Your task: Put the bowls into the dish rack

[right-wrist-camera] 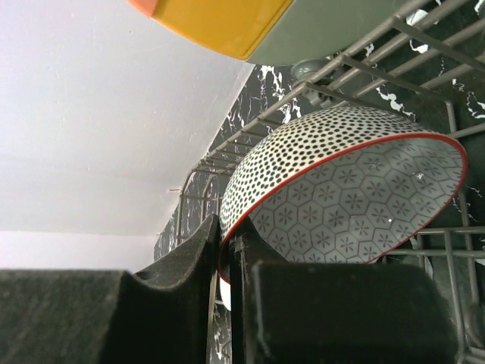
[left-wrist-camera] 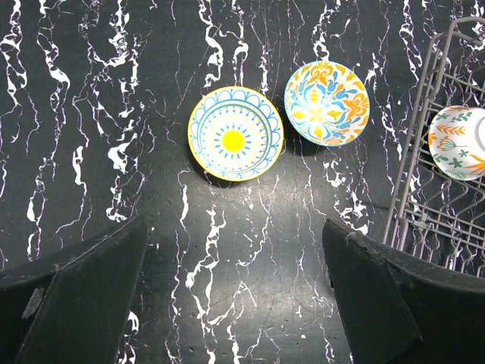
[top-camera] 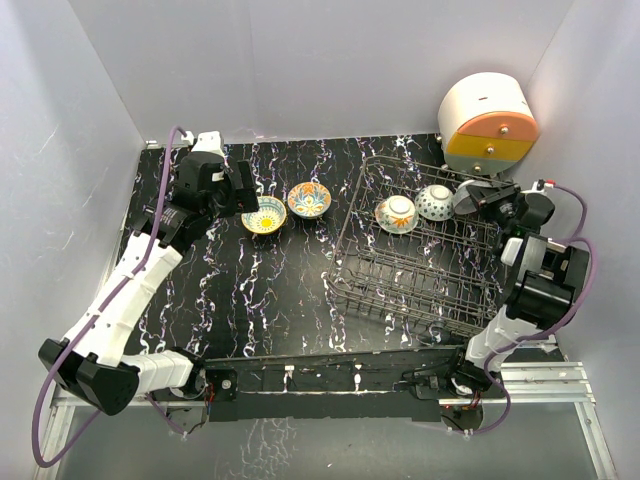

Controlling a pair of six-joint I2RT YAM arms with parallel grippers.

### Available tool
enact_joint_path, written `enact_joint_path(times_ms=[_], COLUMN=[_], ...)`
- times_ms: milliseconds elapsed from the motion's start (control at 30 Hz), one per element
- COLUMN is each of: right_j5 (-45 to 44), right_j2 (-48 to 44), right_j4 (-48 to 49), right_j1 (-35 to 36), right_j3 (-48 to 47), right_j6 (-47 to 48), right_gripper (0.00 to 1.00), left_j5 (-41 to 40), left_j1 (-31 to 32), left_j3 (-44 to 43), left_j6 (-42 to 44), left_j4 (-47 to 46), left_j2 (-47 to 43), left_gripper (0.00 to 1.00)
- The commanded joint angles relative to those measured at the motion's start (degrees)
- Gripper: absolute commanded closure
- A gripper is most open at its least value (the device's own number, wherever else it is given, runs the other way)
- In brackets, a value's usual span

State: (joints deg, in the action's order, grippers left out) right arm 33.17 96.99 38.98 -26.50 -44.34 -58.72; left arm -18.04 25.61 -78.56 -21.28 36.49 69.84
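Two bowls sit upright on the black marbled table: a yellow-centred bowl (top-camera: 264,215) (left-wrist-camera: 236,133) and an orange floral bowl (top-camera: 309,199) (left-wrist-camera: 326,102). My left gripper (top-camera: 236,190) (left-wrist-camera: 235,227) hangs open above the table just near of them, with nothing between its fingers. The dish rack (top-camera: 420,265) (left-wrist-camera: 424,174) stands to the right. In its far row are a floral bowl on its side (top-camera: 397,213) (left-wrist-camera: 458,142) and a blue-dotted bowl (top-camera: 434,202). My right gripper (top-camera: 487,196) (right-wrist-camera: 225,235) is shut on the red rim of a dotted grey-patterned bowl (top-camera: 464,198) (right-wrist-camera: 356,189), tilted on edge at the rack's far right corner.
A rounded white chest with coloured drawers stands behind the rack's far right corner, close to the held bowl. White walls enclose the table on the left, back and right. The rack's near rows of tines (top-camera: 410,290) hold nothing.
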Motion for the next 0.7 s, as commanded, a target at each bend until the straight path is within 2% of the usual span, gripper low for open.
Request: enact_joint_path(times_ms=[0, 400, 667], right_j5=[0.19, 1.45, 2.67], right_j2=[2.54, 8.03, 3.52], right_j4=[17.96, 23.08, 16.11], right_j1=[-0.48, -1.77, -3.44], right_j3=[1.01, 5.73, 10.5], right_j6=[-3.33, -2.45, 1.02], right_gripper=[0.92, 0.92, 0.91], left_j5=[0.63, 0.46, 0.77], left_j1=[-0.29, -0.29, -0.28], left_j3=[-1.72, -2.46, -1.97], left_j6=[-0.4, -0.6, -1.15], left_j4=[0.62, 0.96, 0.99], left_j2=[-0.02, 0.77, 0.71], left_gripper=[0.03, 0.03, 0.03])
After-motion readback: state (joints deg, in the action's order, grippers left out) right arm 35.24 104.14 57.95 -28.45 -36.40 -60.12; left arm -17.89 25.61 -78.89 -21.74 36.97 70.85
